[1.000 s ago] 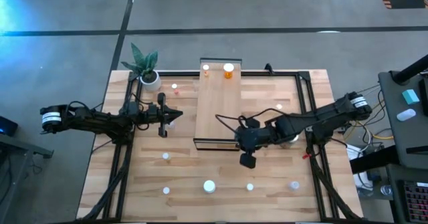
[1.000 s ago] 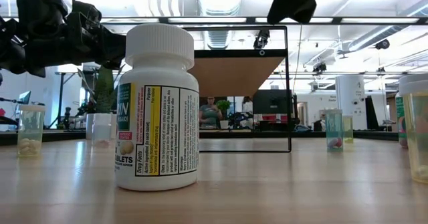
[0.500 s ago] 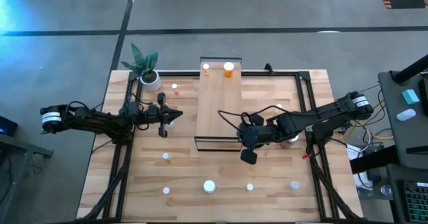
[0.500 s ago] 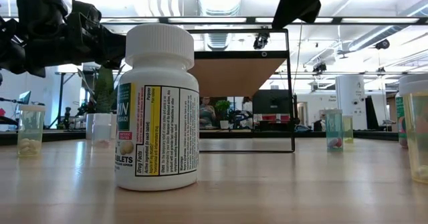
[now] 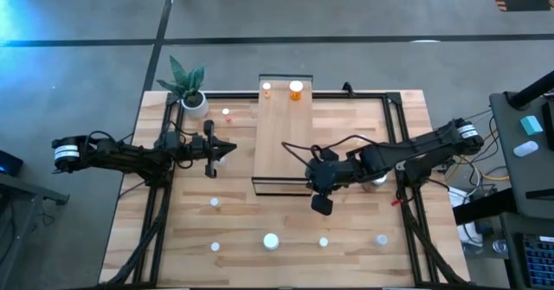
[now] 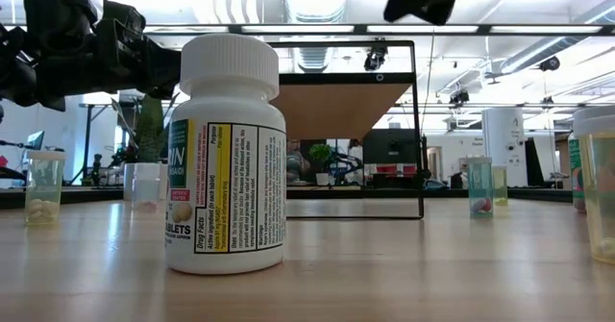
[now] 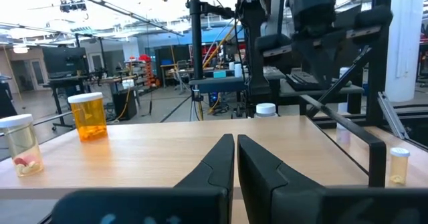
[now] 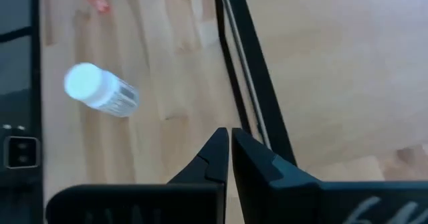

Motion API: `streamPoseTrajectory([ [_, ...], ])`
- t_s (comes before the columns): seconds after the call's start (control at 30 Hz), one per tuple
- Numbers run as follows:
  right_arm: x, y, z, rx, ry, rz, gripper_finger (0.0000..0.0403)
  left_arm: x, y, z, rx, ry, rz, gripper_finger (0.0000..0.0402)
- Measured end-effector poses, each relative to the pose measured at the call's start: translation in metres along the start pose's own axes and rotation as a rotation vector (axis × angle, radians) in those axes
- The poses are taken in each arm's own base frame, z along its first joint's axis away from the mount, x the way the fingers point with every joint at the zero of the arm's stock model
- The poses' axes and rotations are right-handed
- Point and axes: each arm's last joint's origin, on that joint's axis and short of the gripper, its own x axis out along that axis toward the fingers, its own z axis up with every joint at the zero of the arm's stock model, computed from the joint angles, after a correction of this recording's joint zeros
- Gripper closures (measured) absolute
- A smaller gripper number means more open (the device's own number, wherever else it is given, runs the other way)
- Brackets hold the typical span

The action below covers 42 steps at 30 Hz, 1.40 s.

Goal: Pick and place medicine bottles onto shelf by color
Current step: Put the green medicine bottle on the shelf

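You see the right gripper [image 5: 321, 205] hanging just beside the near right corner of the shelf [image 5: 281, 138], above the table [image 5: 363, 229]. Its two fingers [image 8: 214, 158] are pressed together and they hold nothing. In the right wrist view the black edge of the shelf runs just in front of the fingertips, and a white bottle with a white cap [image 8: 100, 90] stands on the table, well apart from them.

Your left gripper [image 5: 209, 149] waits over the left part of the table, near the left side of the shelf. Its jaws are also pressed together and empty, as the left wrist view shows [image 7: 235, 158].

On the far end of the shelf you find two bottles: an orange bottle [image 5: 296, 90] and a smaller one [image 5: 267, 88] beside it. In the left wrist view the orange bottle [image 7: 89, 116] stands upright on the wood top, with a clear bottle [image 7: 18, 144] near it.

The other bottles are spread on the table. A white bottle with a wide cap [image 5: 272, 241] stands near the front edge; in the low view it is the big bottle with the printed label [image 6: 227, 156]. Smaller bottles stand around it, one to its left [image 5: 215, 247], one to its right [image 5: 324, 241] and one farther right [image 5: 381, 239]. A plant in a white pot [image 5: 192, 91] stands at the far left corner.
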Motion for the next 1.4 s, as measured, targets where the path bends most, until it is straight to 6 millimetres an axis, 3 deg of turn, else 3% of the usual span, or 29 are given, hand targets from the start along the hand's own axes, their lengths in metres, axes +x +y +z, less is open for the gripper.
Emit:
streamPoseTrajectory([
  [0.2, -0.011, 0.008, 0.007, -0.004, -0.02, 0.049, 0.0392, 0.0, 0.0, 0.0, 0.0, 0.001, 0.0, 0.0401],
  [0.3, -0.018, 0.01, 0.002, 0.03, 0.032, 0.034, 0.0392, 0.0, 0.0, 0.0, 0.0, 0.001, 0.0, 0.0401],
  [0.53, -0.051, 0.007, -0.034, 0.2, 0.073, -0.092, 0.0394, 0.0, 0.0, 0.0, 0.0, 0.003, 0.0, 0.0401],
  [0.8, -0.079, -0.018, -0.087, 0.635, 0.148, -0.306, 0.0386, 0.0, 0.0, -0.001, -0.001, 0.005, 0.0, 0.0401],
  [0.97, -0.084, -0.027, -0.101, 0.773, 0.23, -0.438, 0.0324, 0.0, 0.0, -0.001, 0.0, 0.004, 0.0, 0.0401],
  [1.27, -0.082, -0.041, -0.124, 0.994, 0.299, -0.583, 0.0147, 0.0, 0.0, -0.001, 0.0, 0.005, -0.001, 0.0401],
  [1.4, -0.078, -0.052, -0.142, 1.057, 0.294, -0.575, 0.0109, 0.0, 0.0, -0.002, -0.004, 0.022, -0.001, 0.0401],
])
